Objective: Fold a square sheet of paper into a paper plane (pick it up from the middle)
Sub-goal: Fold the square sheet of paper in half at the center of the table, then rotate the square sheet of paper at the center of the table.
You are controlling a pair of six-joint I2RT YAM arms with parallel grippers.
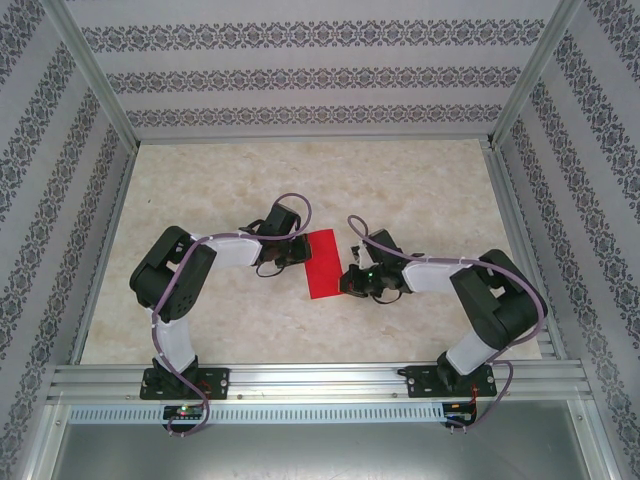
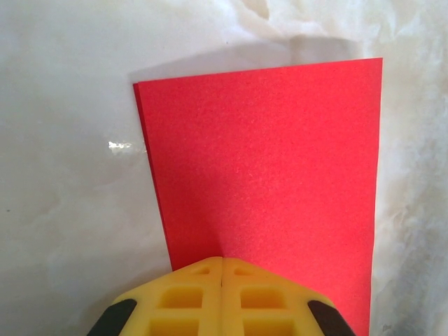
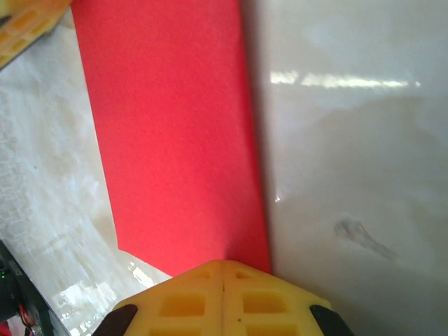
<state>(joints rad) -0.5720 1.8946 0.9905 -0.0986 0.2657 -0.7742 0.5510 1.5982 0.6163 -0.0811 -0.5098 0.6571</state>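
Paper sheet [image 1: 322, 264], one, red, left claw [image 2: 222, 260] and right claw [image 3: 223, 264], two, both closed at its edges

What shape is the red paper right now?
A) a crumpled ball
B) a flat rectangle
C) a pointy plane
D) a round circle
B: the red paper lies flat on the table as a plain rectangle, longer than it is wide, with straight edges, no pointed nose and no crumples.
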